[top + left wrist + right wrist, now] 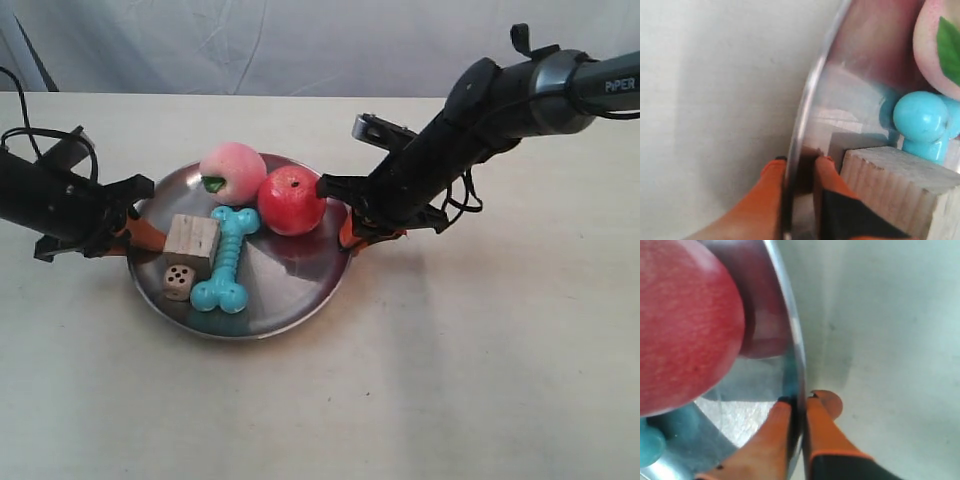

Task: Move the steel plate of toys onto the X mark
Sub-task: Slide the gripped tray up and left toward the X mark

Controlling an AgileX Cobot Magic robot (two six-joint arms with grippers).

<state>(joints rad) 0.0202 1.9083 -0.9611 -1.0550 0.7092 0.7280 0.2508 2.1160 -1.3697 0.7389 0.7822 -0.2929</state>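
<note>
The steel plate [292,288] lies mid-table and carries a pink peach [232,165], a red apple [292,200], a teal bone [228,262], a wooden block [192,240] and a die [179,281]. My left gripper [140,232] is shut on the plate's rim [810,95] beside the block [890,175] and bone [920,117], one orange finger on each side [800,160]. On the opposite rim [790,330], next to the apple [685,325], my right gripper [350,232] is shut the same way [799,399]. No X mark shows in any view. I cannot tell whether the plate is off the table.
The pale beige tabletop [480,380] spreads wide in front of the plate and to both sides. A wrinkled white backdrop [300,40] closes off the far edge. The right arm's dark links [500,100] slant over the far right of the table.
</note>
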